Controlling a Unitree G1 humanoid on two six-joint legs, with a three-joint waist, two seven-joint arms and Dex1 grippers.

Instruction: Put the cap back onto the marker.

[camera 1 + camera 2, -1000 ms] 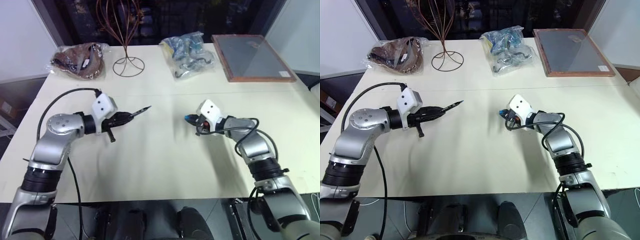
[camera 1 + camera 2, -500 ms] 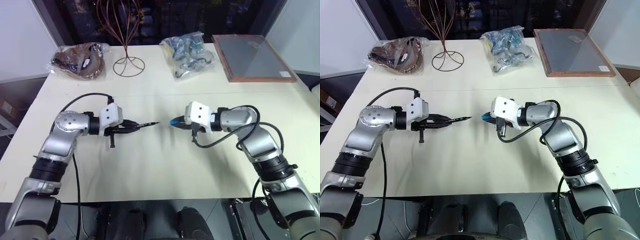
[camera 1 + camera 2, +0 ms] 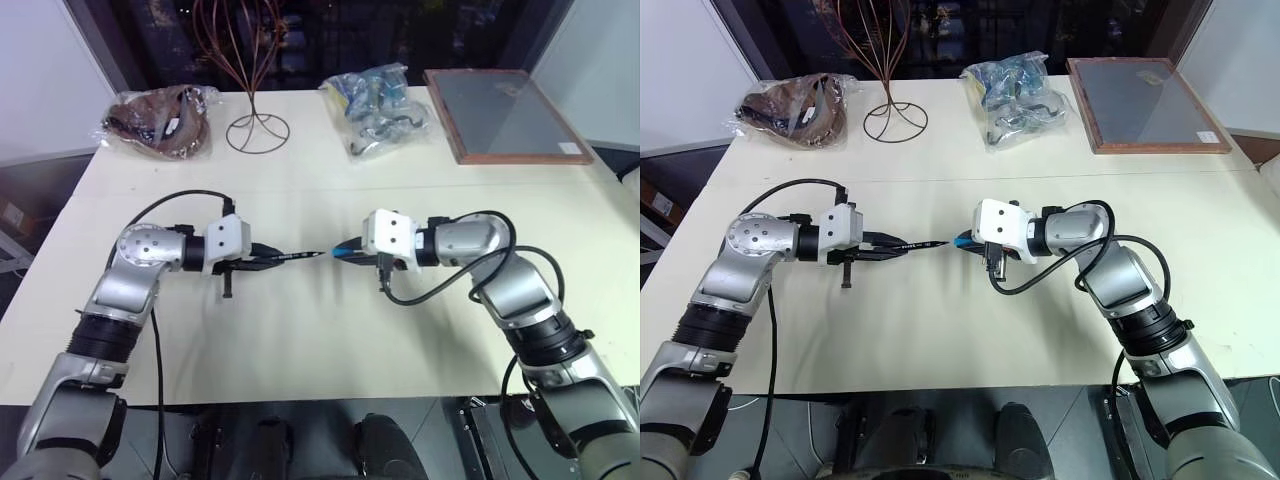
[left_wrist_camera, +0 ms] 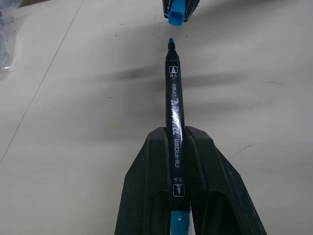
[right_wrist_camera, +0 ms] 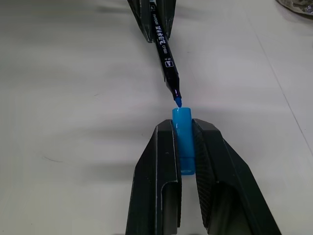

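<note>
Over the middle of the table my left gripper (image 3: 262, 255) is shut on the thin black marker (image 3: 296, 256), which points right with its fine blue tip (image 4: 171, 40) free. Facing it, my right gripper (image 3: 347, 249) is shut on the small light-blue cap (image 5: 183, 132), whose open mouth (image 4: 175, 19) faces the tip. In the wrist views the tip sits just short of the cap's mouth and nearly in line with it, with a small gap left between them. Both are held a little above the tabletop.
Along the table's far side lie a brown bagged bundle (image 3: 160, 120), a copper wire stand (image 3: 255, 125), a clear bag of blue and dark items (image 3: 380, 105) and a wood-framed glass panel (image 3: 505, 112). The cream table (image 3: 300, 340) is bare near its front edge.
Both grippers have come together toward the table's middle. The marker has swung from pointing up-right to level, and the cap has moved left until it faces the tip.
</note>
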